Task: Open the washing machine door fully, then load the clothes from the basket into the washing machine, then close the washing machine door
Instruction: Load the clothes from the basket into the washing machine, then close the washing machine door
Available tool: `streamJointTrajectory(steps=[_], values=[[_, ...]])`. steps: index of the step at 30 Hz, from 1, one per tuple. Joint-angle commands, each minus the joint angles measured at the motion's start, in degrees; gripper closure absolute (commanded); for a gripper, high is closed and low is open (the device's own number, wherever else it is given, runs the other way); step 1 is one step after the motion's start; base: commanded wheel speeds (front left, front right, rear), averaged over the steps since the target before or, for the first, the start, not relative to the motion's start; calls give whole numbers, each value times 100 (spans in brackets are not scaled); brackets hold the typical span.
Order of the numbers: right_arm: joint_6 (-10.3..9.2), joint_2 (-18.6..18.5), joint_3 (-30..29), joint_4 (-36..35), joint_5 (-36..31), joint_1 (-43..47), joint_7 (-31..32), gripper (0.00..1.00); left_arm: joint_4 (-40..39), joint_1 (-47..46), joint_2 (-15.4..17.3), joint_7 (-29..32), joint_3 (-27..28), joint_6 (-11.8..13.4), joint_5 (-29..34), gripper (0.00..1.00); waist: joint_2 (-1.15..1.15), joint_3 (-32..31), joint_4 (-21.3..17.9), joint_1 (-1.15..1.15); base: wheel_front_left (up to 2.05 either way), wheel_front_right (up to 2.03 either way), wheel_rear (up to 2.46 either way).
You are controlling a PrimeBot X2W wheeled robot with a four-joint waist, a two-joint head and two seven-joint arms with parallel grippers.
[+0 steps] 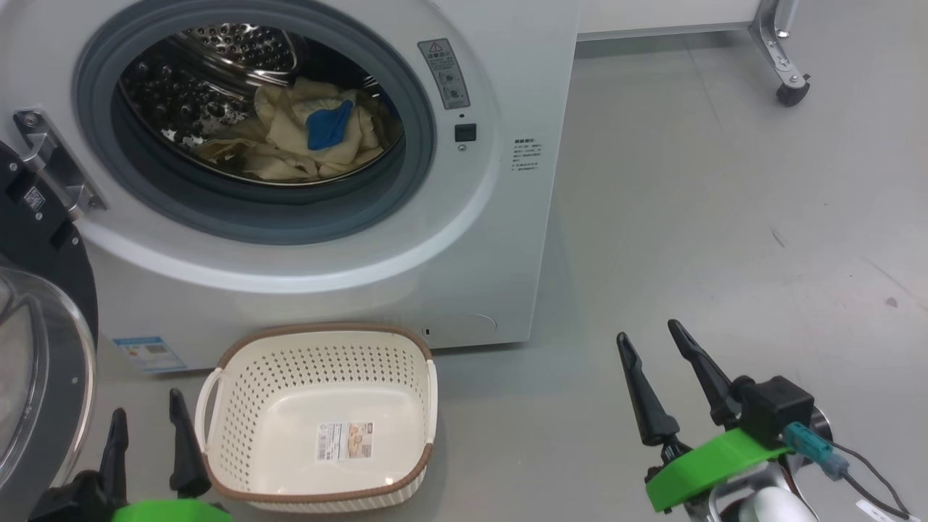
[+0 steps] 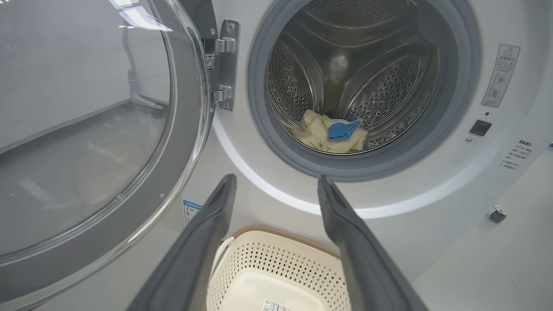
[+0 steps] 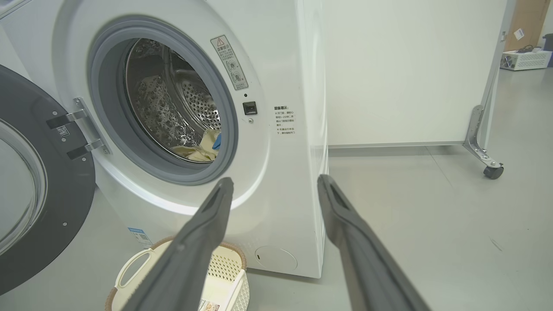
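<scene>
The white washing machine (image 1: 500, 239) fills the upper left of the head view. Its door (image 1: 36, 348) hangs wide open at the left edge, black rim and clear glass showing. Pale yellow clothes (image 1: 304, 134) with a blue patch lie inside the metal drum, also seen in the left wrist view as clothes (image 2: 330, 134). The cream basket (image 1: 239, 406) stands on the floor below the drum opening with only a label on its base. My left gripper (image 1: 148, 428) is open just left of the basket. My right gripper (image 1: 656, 348) is open over bare floor to the basket's right.
A wheeled white partition (image 3: 410, 73) stands behind the machine, its caster (image 1: 790, 93) on the grey floor at the upper right. The open door (image 2: 86, 142) takes up the space left of the drum opening. Bare floor stretches to the right of the machine.
</scene>
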Motion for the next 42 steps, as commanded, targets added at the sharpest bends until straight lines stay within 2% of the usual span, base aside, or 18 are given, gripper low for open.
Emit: streamJointTrajectory(steps=[1,32,42], values=[[10,-49,123,-184,-5,-112,-37,0,-215,-95,45,-63,188,17,-2,0,0,-3,4,0,0,0,0],[10,-49,134,-197,5,-113,-37,0,-117,-83,45,-63,137,-88,308,0,0,-5,-40,0,0,1,-1],[10,-49,150,-198,-4,-116,-37,0,-110,-78,45,-63,101,-70,339,0,0,45,-72,0,-57,99,-41]])
